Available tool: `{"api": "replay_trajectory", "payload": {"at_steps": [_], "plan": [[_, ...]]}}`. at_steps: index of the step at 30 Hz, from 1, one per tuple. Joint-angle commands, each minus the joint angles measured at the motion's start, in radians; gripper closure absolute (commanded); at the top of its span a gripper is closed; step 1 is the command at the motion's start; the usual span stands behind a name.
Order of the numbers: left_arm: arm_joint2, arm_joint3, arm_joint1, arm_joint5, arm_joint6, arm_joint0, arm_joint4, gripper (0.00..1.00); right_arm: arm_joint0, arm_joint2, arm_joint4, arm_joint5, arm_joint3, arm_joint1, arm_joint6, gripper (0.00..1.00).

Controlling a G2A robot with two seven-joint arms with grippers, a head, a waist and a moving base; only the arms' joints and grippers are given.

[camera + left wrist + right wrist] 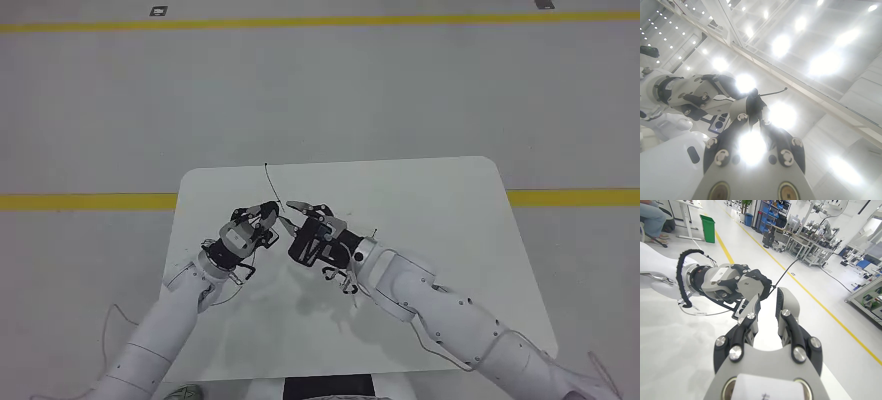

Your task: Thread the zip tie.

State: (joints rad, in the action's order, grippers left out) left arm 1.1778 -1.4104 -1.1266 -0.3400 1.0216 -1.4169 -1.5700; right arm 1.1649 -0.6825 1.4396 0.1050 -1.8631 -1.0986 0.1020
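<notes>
Count: one zip tie (271,185), two grippers, one table (450,210).

The zip tie was black and thin. It was held in the air over the middle of the table, toward the far edge. Its long axis ran near to far, and the free end pointed to the far side, leaning slightly left. The right wrist view showed a small head on the strap, right at the left gripper's tips.

The left gripper (264,215) was clenched on the near end of the tie. In its own wrist view the fingers (751,108) were pressed together, with the strap sticking out beyond them.

The right gripper (768,300) sat just right of the left one, jaws spread and released. Its pads (780,300) stood near the tie's head. I could not tell whether they touched it.
</notes>
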Motion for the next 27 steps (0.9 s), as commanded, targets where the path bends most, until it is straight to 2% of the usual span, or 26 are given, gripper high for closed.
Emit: {"api": "replay_trajectory", "payload": {"at_steps": [1, 15, 18, 20, 27], "plan": [[0.0, 0.0, 0.0, 0.0, 0.0, 0.0, 0.0, 1.0, 0.001, -0.003, 0.003, 0.002, 0.002, -0.004, 0.001, 0.83], [0.0, 0.0, 0.0, 0.0, 0.0, 0.0, 0.0, 1.0, 0.005, -0.022, 0.025, 0.026, 0.011, -0.03, 0.009, 0.84], [0.0, 0.0, 0.0, 0.0, 0.0, 0.0, 0.0, 1.0, 0.008, -0.028, 0.029, 0.029, 0.014, -0.035, 0.009, 0.88], [0.0, 0.0, 0.0, 0.0, 0.0, 0.0, 0.0, 1.0, 0.011, -0.032, 0.034, 0.031, 0.015, -0.038, 0.009, 1.0], [0.0, 0.0, 0.0, 0.0, 0.0, 0.0, 0.0, 1.0, 0.025, -0.05, 0.048, 0.047, 0.013, -0.045, 0.011, 1.0]]}}
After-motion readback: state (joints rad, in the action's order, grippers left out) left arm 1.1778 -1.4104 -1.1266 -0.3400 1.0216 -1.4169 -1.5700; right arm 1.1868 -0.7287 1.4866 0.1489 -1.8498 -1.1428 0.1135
